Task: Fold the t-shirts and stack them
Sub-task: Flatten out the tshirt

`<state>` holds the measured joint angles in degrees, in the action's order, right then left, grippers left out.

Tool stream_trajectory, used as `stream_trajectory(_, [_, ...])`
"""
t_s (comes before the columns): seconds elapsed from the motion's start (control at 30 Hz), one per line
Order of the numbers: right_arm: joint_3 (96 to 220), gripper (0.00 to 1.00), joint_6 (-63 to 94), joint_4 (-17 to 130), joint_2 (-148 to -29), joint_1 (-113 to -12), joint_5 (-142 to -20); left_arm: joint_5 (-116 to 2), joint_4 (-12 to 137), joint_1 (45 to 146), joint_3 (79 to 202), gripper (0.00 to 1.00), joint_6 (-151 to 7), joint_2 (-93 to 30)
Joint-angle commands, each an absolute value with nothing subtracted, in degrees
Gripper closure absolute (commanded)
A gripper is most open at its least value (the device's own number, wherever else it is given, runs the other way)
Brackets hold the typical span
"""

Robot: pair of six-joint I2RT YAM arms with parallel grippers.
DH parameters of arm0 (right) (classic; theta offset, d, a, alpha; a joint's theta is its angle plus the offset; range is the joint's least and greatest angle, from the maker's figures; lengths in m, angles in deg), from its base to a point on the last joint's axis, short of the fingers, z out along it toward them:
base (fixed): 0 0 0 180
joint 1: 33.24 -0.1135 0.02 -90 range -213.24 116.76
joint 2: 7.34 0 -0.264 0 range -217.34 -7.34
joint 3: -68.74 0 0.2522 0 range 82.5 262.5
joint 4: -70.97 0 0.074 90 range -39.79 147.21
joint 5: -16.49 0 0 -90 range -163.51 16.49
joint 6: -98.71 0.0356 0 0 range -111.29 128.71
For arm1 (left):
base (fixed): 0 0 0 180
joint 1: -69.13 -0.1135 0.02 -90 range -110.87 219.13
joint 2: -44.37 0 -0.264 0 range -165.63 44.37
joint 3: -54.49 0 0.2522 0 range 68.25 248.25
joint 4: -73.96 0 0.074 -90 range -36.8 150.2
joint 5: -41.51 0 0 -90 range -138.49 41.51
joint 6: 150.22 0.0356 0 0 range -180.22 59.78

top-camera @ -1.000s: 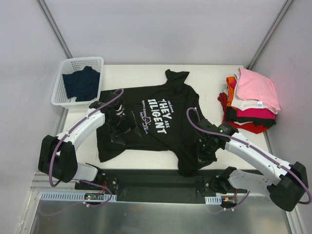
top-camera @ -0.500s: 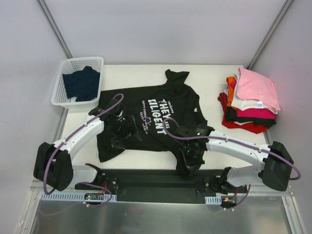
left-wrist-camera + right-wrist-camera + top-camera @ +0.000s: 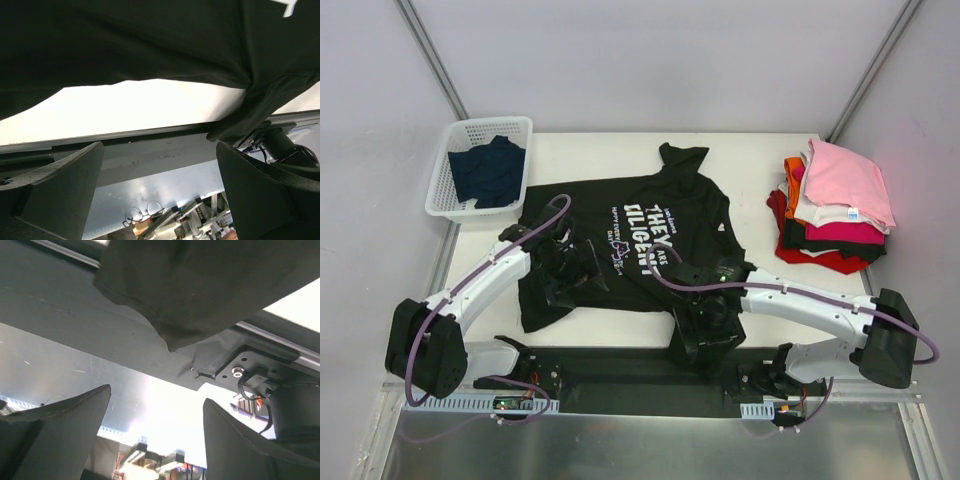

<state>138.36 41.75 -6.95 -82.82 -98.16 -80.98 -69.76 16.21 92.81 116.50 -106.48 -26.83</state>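
Observation:
A black t-shirt [image 3: 650,215] with white lettering lies spread on the white table [image 3: 750,160]. Its lower right corner is bunched at the front edge. My right gripper [image 3: 706,322] hovers over that bunch, open; in the right wrist view the black t-shirt's corner [image 3: 200,285] hangs below the right gripper [image 3: 156,427], nothing between its fingers [image 3: 60,420]. My left gripper [image 3: 565,272] sits over the shirt's left side, wide open; the left wrist view has the black t-shirt [image 3: 150,40] beyond the empty left gripper [image 3: 160,192]. Folded t-shirts [image 3: 840,195], pink on top, are stacked at the right.
A white basket [image 3: 440,175] at the back left holds a dark navy t-shirt [image 3: 488,170]. A black mounting rail [image 3: 620,368] runs along the table's front edge, and grey walls close in on both sides.
My right gripper dragged the black shirt's lower right corner leftwards along the front edge, then opened and let it go. The left arm barely moved.

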Motion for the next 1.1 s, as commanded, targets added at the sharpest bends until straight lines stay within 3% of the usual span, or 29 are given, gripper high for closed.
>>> stream_trajectory(0.0, [143.84, 0.20, 40.89, -14.32, -79.41, -95.39, -73.87, -67.65, 15.20, 93.21, 122.20, 0.03, -105.22, -27.87])
stream_trajectory(0.2, [143.15, 0.29, 32.20, -11.45, -81.43, -84.07, -71.32, -65.90, 13.80, 93.04, 128.27, 0.02, -102.85, -31.99])
stream_trajectory(0.27, [142.62, 0.39, 29.64, -8.90, -84.05, -80.72, -71.32, -65.45, 13.80, 92.07, 129.15, 0.02, -102.41, -33.67])
stream_trajectory(0.4, [143.40, 0.76, 25.33, 1.47, -88.80, -71.31, -75.88, -65.45, 15.02, 89.87, 132.40, 0.03, -101.19, -41.38])
stream_trajectory(0.43, [143.93, 0.80, 24.19, 3.05, -89.86, -70.34, -77.80, -65.54, 15.46, 89.61, 133.02, 0.06, -100.83, -42.63])
stream_trajectory(0.47, [145.07, 0.85, 23.57, 5.51, -91.52, -69.02, -78.60, -65.45, 15.73, 89.35, 133.63, 0.12, -100.30, -43.95])
stream_trajectory(0.5, [147.51, 0.89, 22.95, 6.23, -94.67, -68.75, -79.22, -65.54, 15.90, 89.26, 134.77, 0.47, -99.34, -46.40])
stream_trajectory(0.6, [151.92, 0.92, 20.32, 8.25, -102.05, -68.57, -81.33, -65.98, 16.34, 88.73, 135.75, 1.00, -98.37, -50.27])
stream_trajectory(0.77, [156.77, 0.95, 19.43, 11.32, -110.42, -67.52, -84.93, -65.36, 18.63, 88.38, 133.82, 1.00, -97.58, -52.92])
stream_trajectory(0.93, [155.45, 0.97, 20.31, 15.45, -114.30, -64.71, -88.36, -64.75, 19.07, 88.03, 135.13, 0.90, -96.00, -56.34])
stream_trajectory(1.0, [155.19, 0.98, 20.22, 16.69, -114.74, -63.74, -90.03, -64.40, 19.16, 88.03, 137.32, 0.91, -95.12, -58.45])
stream_trajectory(1.07, [156.06, 0.99, 20.31, 18.09, -115.88, -62.25, -91.17, -64.31, 19.07, 87.85, 139.95, 1.00, -94.59, -60.82])
